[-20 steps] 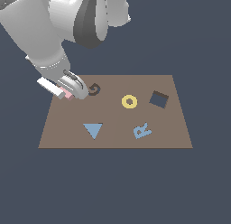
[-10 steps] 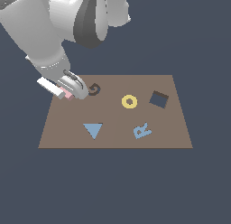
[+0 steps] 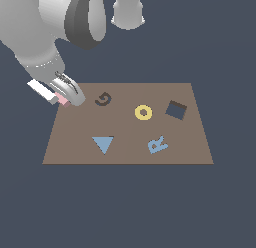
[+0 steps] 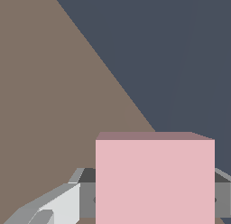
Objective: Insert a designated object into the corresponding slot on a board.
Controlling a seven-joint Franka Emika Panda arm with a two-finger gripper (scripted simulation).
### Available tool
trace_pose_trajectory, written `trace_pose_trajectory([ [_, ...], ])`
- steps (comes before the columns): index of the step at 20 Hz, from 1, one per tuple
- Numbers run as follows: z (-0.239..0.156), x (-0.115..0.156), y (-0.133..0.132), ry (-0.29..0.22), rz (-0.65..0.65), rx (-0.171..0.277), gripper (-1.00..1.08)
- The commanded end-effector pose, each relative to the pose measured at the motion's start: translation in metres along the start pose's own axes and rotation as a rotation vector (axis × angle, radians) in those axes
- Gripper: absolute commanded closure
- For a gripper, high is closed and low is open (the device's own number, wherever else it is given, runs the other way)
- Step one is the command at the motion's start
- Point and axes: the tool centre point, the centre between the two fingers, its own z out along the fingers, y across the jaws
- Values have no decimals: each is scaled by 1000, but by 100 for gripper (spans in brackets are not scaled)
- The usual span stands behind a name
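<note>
Gripper (image 3: 66,98): at the board's far-left corner in the exterior view, seemingly clamped on the block.
Block (image 4: 154,180): pink, between the fingers (image 4: 54,205).
Slot (image 3: 176,110): far right of board (image 3: 125,154), well apart from block.

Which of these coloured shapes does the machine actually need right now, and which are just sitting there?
Needed:
pink block
gripper at the block
square slot
brown board

Just sitting there:
blue triangle
blue R
yellow ring
dark spiral
</note>
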Motion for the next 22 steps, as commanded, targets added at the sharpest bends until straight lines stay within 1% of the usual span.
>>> trace_pose_trajectory([
  [1, -5, 7, 18, 13, 25, -5, 108],
  [5, -8, 11, 33, 22, 55, -10, 108],
  [11, -7, 10, 30, 20, 44, -9, 108],
  [17, -7, 8, 21, 17, -27, -8, 108],
  [22, -6, 6, 8, 14, -133, -8, 108],
])
